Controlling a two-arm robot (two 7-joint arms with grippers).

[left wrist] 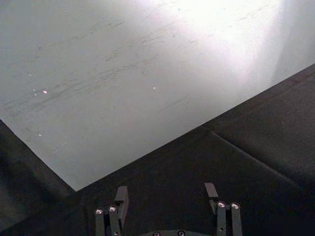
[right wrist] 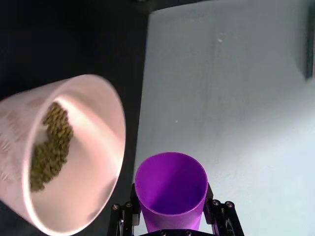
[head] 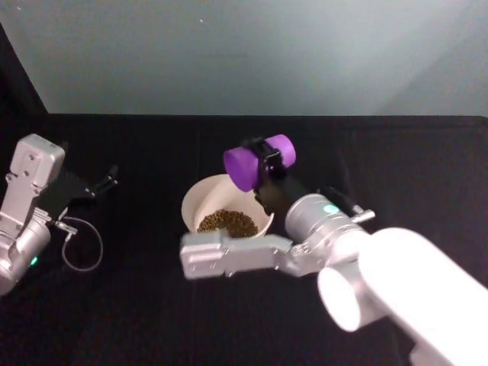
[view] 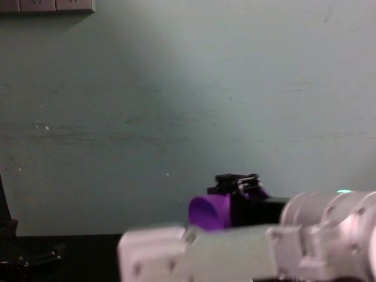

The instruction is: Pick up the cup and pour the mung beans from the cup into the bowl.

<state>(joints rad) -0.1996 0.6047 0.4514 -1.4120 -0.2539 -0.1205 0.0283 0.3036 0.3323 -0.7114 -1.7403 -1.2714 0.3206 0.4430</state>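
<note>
Since the cup [head: 242, 169], held tipped sideways above the far rim of the bowl [head: 200, 192] that holds the mung beans [head: 227, 223], looks empty, light and thin-walled, the right gripper [head: 268, 163] pinching its smooth mid-body likely needs only gentle force; the left gripper [head: 93, 186] sits parked at the left, fingers spread.

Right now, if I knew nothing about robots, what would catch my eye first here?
The bright purple cup, held tipped on its side by the right gripper above the white bowl mid-table. Next, the heap of mung beans in that bowl; the cup's inside looks empty. The left gripper sits open, off to the left.
</note>
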